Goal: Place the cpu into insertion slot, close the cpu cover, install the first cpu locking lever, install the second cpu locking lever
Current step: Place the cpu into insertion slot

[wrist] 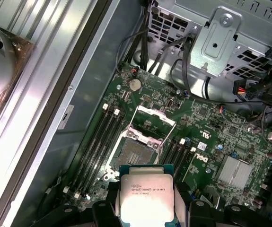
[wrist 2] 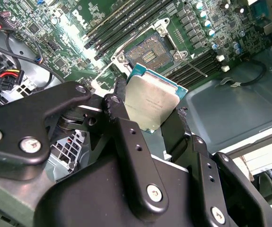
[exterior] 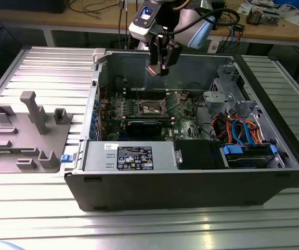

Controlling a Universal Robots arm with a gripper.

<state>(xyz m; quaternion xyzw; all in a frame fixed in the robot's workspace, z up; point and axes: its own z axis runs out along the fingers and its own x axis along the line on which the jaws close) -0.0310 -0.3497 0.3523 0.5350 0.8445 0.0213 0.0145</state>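
Well, starting at the exterior view's left, you have a grey fixture tray (exterior: 24,130) lying on the ribbed table (exterior: 191,229), well apart from the work. Next comes the open computer case (exterior: 191,187), and over its back wall hangs the gripper (exterior: 158,66), clamped on the cpu (wrist 2: 150,101). In the second wrist view its two black fingers (wrist 2: 121,118) press on opposite edges of the cpu, whose metal top faces the camera. The insertion slot (exterior: 152,108) sits on the green motherboard (exterior: 183,117) down inside the case, below the gripper and a little toward the exterior camera. The cpu is therefore well above it and not touching. In the first wrist view the insertion slot (wrist: 133,150) is bare. The cpu cover (wrist: 156,116) stands swung open on the far side of it from the cpu, so the way down looks unblocked. The cpu and the insertion slot are visibly turned relative to each other, though at this slant you probably shouldn't trust the exact angle. Nothing is seated yet, and the cpu cover is not closed.
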